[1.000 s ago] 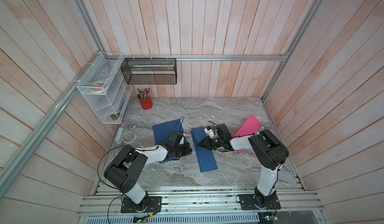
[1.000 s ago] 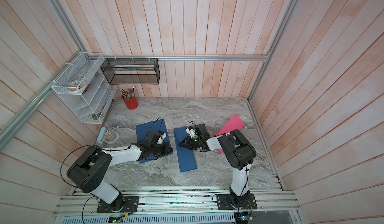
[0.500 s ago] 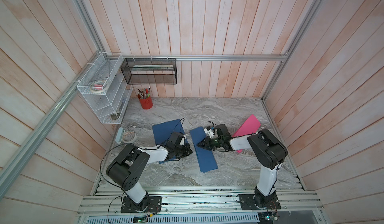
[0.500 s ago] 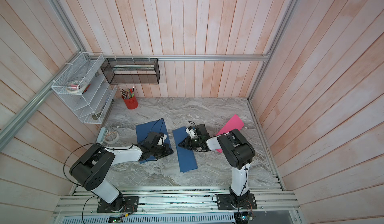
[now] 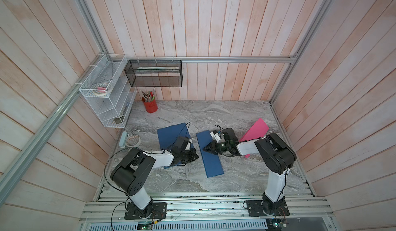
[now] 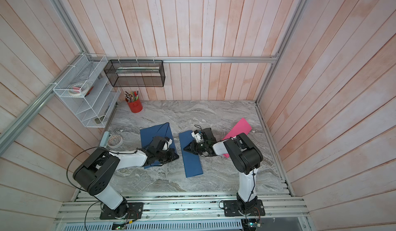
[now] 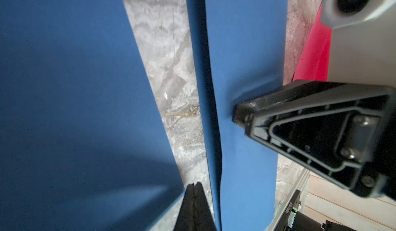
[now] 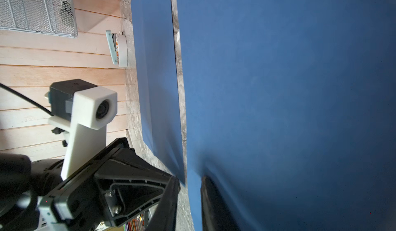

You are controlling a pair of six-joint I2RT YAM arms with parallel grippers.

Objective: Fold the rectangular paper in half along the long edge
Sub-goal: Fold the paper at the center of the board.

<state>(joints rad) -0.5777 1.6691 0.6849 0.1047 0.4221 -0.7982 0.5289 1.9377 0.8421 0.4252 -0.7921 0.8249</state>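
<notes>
The rectangular paper (image 5: pixel 211 163) (image 6: pixel 191 165) is a blue sheet lying on the marble table as a narrow strip of two layers. Its long edge toward my left arm stands slightly puffed (image 7: pixel 212 112). My left gripper (image 5: pixel 196 157) (image 7: pixel 194 185) lies low on the table just beside that edge, shut and empty. My right gripper (image 5: pixel 204 151) (image 6: pixel 184 149) reaches over the strip from the other side. Its tip (image 7: pixel 236 112) presses into the top layer and dents it. Both right fingers show, with a small gap between them.
A wider blue sheet (image 5: pixel 171 135) lies under my left wrist. A pink sheet (image 5: pixel 255 129) lies behind my right arm. At the left wall are a tape roll (image 5: pixel 132 140), a red pencil cup (image 5: pixel 150 106), a white wire shelf (image 5: pixel 107 103) and a black mesh basket (image 5: pixel 153 73).
My left gripper has crept a little toward the strip's long edge. The right gripper and the paper have stayed where they were.
</notes>
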